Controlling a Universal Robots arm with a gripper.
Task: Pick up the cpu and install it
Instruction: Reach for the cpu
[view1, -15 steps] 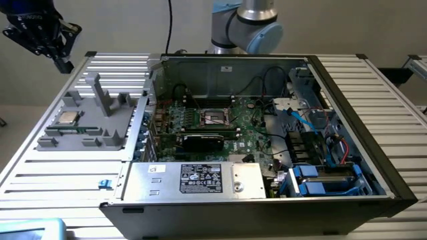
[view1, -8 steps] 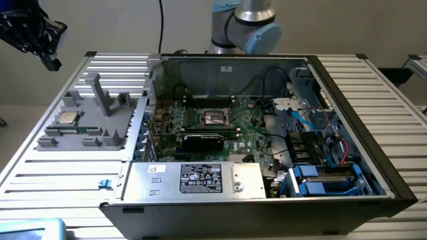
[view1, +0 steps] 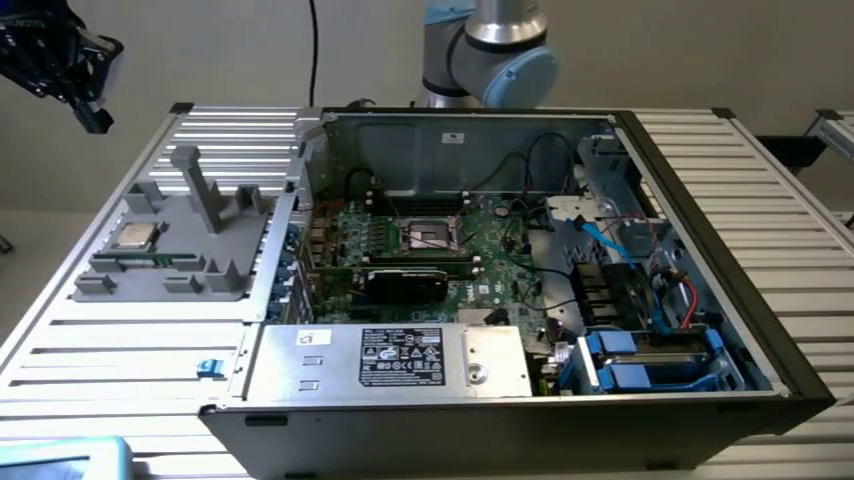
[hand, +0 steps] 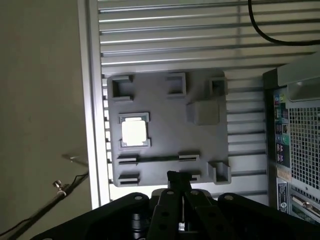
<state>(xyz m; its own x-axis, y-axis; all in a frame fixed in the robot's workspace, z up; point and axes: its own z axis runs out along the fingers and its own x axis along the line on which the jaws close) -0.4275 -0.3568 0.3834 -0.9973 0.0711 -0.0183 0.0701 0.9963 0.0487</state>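
The cpu (view1: 134, 236), a small square chip with a shiny silver top, lies flat in a pocket of the grey holder tray (view1: 200, 215) on the slatted table, to the exterior view's left of the open computer case. In the wrist view the cpu (hand: 134, 131) gleams white inside its raised frame on the tray (hand: 165, 115). My gripper (view1: 94, 118) hangs high above and beyond the tray at the exterior view's upper left, well clear of the chip. Its dark fingers (hand: 175, 178) are shut together with nothing between them. The empty cpu socket (view1: 430, 232) sits on the motherboard.
The open case (view1: 534, 250) holds a green motherboard, a black card (view1: 414, 282), cables and blue drive brackets. A long green memory stick (view1: 134, 262) lies on the tray beside tall grey posts (view1: 194, 185). A black cable (hand: 270, 30) crosses the slats.
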